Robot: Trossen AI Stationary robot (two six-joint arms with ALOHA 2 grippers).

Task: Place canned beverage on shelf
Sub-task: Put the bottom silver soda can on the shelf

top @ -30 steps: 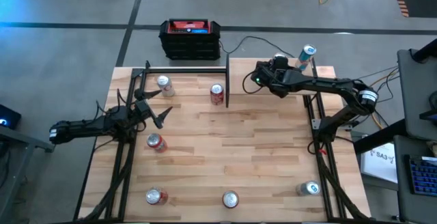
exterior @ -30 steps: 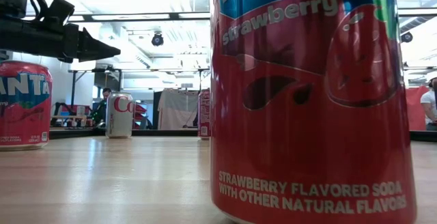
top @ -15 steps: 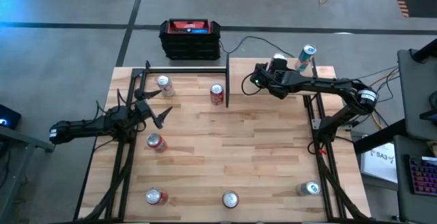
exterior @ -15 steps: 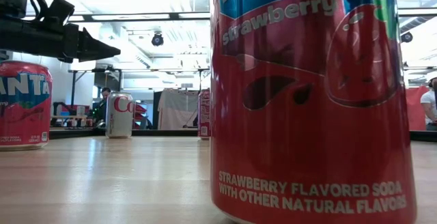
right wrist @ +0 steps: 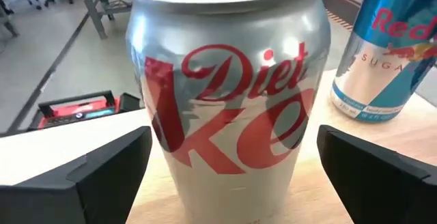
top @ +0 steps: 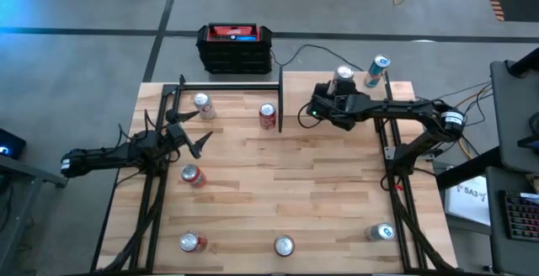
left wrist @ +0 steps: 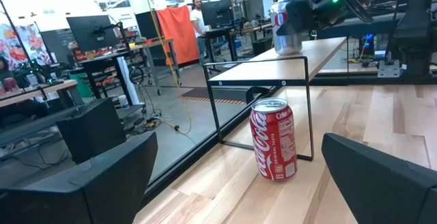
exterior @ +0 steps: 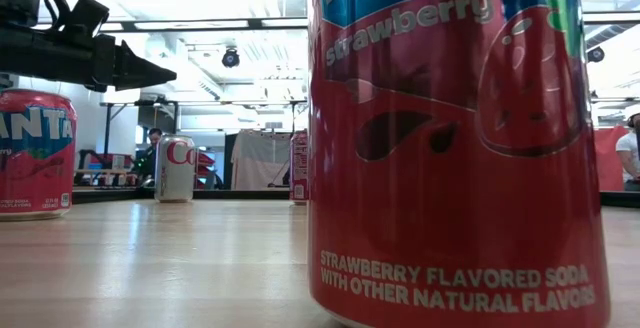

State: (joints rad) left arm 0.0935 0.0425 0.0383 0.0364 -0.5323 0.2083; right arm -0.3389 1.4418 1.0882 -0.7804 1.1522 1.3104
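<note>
The right claw [top: 335,92] had just spread its fingers wide and drawn back off the silver can [top: 344,75], so the release looked done. That can stood upright on the shelf [top: 400,88] at the table's one o'clock, a blue can [top: 378,71] beside it. The left claw [top: 187,137], fingers apart and empty, waited at nine o'clock. More cans remained on the table.

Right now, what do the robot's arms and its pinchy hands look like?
Both are thin and black, made of jointed tubes. The left gripper ends in two pointed, wedge-shaped dark fingers. The right gripper has the same flat black fingers, a small green light glowing beside its wrist, and a white band with cables farther back along its arm.
</note>
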